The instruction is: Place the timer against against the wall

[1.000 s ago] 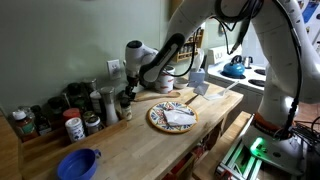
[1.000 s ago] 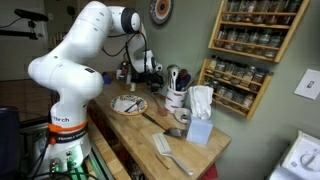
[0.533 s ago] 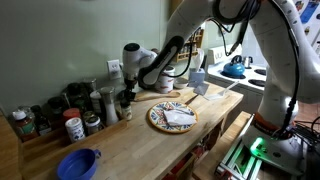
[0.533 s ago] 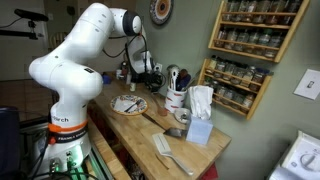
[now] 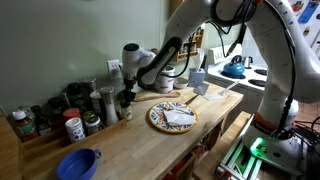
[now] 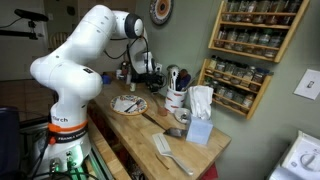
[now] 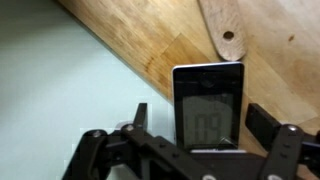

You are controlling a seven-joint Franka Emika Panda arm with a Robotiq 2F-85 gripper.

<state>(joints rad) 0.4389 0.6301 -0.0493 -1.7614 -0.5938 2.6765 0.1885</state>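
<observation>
In the wrist view the timer (image 7: 207, 105), a black-framed slab with a grey display, stands on the wooden counter (image 7: 170, 40) close to the pale green wall (image 7: 60, 90). My gripper (image 7: 201, 117) straddles it with the jaws open: there is a clear gap on the left side and a thin one on the right. In both exterior views the gripper (image 5: 128, 95) (image 6: 148, 72) is low at the wall (image 5: 70, 40), just beside the white outlet plate (image 5: 115, 70). There the timer is hidden behind the fingers.
Spice jars and shakers (image 5: 75, 115) line the wall beside the gripper. A patterned plate (image 5: 172, 116) and a blue bowl (image 5: 78, 163) sit on the counter. A wooden spoon (image 7: 222, 35) lies just past the timer. A tissue box (image 6: 200, 128) and utensil holder (image 6: 177, 95) stand further along.
The arm's upper links have shifted very slightly; the gripper stays at the same spot by the wall.
</observation>
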